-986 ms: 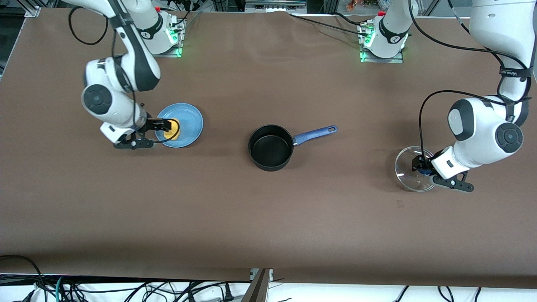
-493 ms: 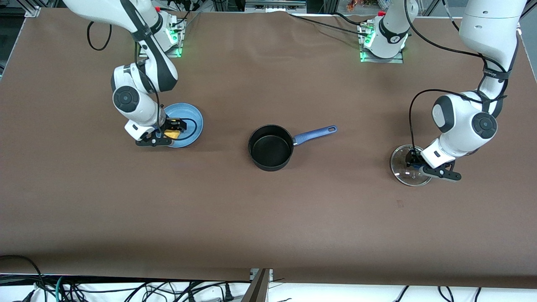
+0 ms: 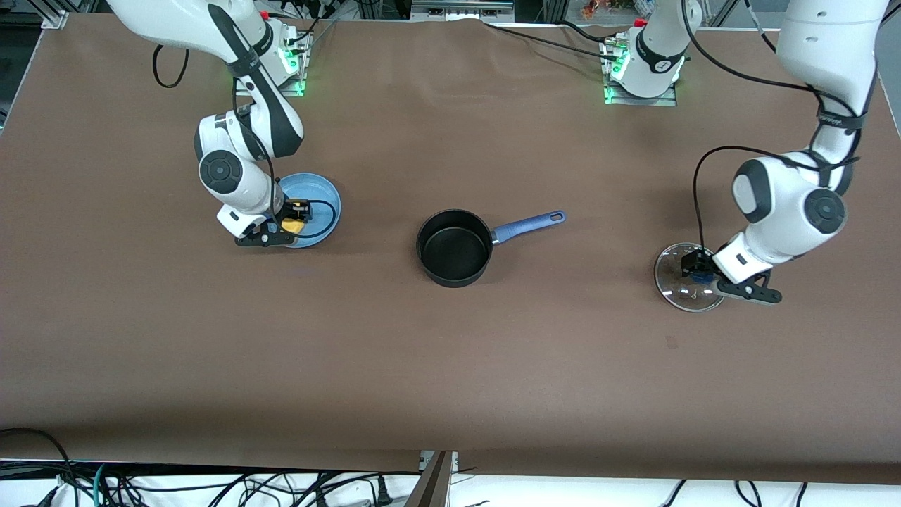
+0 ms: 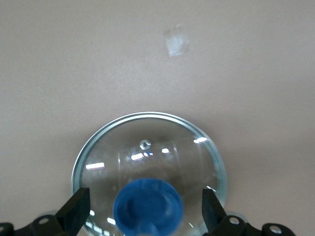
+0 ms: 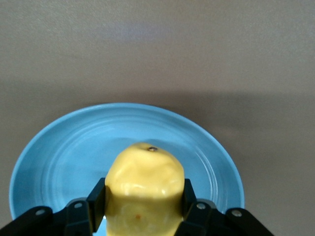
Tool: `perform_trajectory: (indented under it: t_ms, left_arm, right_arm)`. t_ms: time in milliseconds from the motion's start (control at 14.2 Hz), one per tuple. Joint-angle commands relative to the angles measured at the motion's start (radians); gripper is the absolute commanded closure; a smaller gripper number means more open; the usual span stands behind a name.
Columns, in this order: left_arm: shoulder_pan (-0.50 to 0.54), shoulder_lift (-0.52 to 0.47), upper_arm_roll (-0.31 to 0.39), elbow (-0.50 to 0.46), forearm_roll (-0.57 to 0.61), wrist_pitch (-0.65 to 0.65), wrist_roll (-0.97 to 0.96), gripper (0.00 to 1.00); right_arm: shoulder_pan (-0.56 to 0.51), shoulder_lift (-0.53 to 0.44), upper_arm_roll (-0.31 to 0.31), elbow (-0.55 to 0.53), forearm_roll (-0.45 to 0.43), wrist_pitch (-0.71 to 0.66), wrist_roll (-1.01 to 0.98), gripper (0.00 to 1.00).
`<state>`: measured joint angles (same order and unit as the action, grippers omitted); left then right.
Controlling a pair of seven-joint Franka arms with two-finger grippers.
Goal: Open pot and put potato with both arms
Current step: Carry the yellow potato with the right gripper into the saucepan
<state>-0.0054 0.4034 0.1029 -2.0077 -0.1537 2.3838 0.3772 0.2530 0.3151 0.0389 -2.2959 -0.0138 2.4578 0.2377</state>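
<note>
Two arms, one open pot (image 3: 455, 248): we see the lid (image 3: 686, 278) already off and lying on the table toward the left arm's end, with the left gripper (image 3: 693, 270) low over it, fingers (image 4: 75, 209) spread well wide of the blue knob (image 4: 147, 206) and touching nothing. At the right arm's end, the right gripper (image 3: 299, 215) has its fingers (image 5: 97, 199) pressed against both flanks of the potato (image 5: 144, 189), which sits between them over the plate (image 5: 59, 152); we cannot tell whether it has left the plate. Its long axis seems to run out along the fingers, past their tips. From those fingers the pot stands well apart, toward the table's middle, handle (image 3: 529, 224) pointing at the left arm's end. We judge the right arm must lift and carry the potato over the pot's mouth, the left arm having no part in it.
</note>
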Motion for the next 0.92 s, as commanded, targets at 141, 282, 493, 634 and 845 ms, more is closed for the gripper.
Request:
perform_trajectory:
  t_ms: [141, 282, 493, 634, 845]
  left_arm:
    - [0.002, -0.076, -0.008, 0.295, -0.003, -0.484, -0.147, 0.00]
    - [0.001, -0.121, -0.014, 0.371, 0.043, -0.611, -0.228, 0.00]
    - [0.001, -0.143, -0.029, 0.510, 0.065, -0.815, -0.314, 0.00]
    - [-0.002, -0.169, -0.032, 0.563, 0.078, -0.903, -0.366, 0.00]
    - [0.002, -0.202, -0.066, 0.575, 0.129, -0.945, -0.385, 0.00]
  right_arm:
    - [0.012, -0.041, 0.027, 0.212, -0.002, -0.320, 0.020, 0.66]
    - [0.021, -0.025, 0.027, 0.385, 0.009, -0.501, 0.023, 0.66]
    - [0.040, 0.031, 0.027, 0.593, 0.142, -0.618, 0.144, 0.66]
    - [0.087, 0.079, 0.027, 0.670, 0.231, -0.613, 0.282, 0.66]
    - [0.198, 0.197, 0.027, 0.817, 0.247, -0.606, 0.551, 0.66]
